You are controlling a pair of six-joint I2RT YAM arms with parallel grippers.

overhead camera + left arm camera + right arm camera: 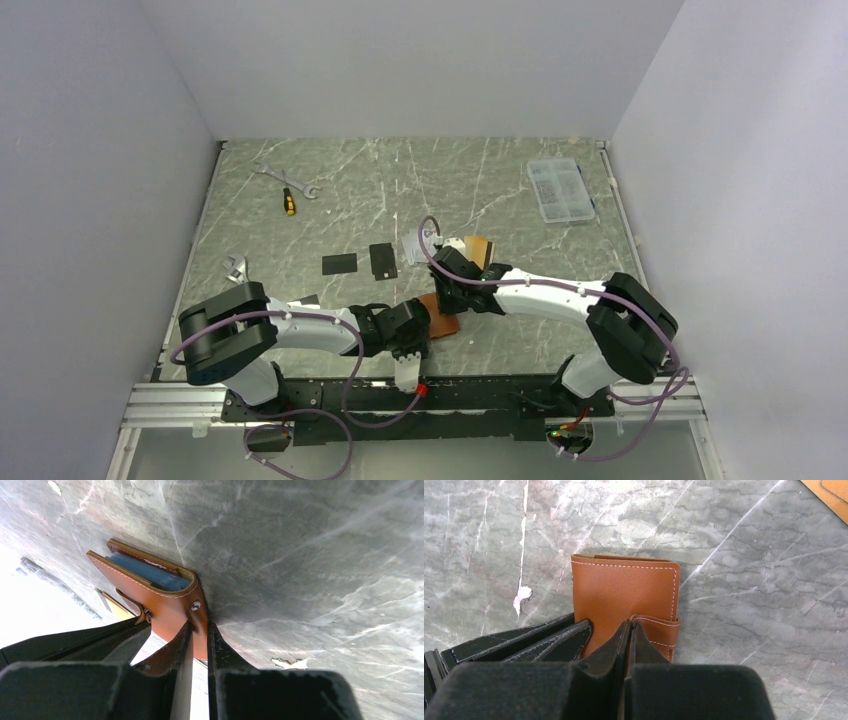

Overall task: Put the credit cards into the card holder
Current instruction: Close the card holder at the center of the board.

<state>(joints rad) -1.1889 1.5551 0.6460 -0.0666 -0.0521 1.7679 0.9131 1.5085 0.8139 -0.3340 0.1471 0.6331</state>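
The tan-brown card holder [441,320] [624,590] lies on the marble table between both grippers. My left gripper [424,328] [200,626] is shut on its leather edge just below the snap button, and the blue-grey inside [150,572] shows through the narrow gap. My right gripper [456,296] [630,624] is shut, its tips resting at the end of the strap tab [658,629]. Two black credit cards [339,264] [383,261] lie to the left. Silver-grey cards [413,250] and an orange-brown card [478,246] [824,494] lie just behind the right gripper.
A clear compartment box [560,188] stands at the back right. A wrench [275,172] and a yellow-handled screwdriver [289,201] lie at the back left, and another metal tool [237,268] sits near the left edge. White walls enclose the table.
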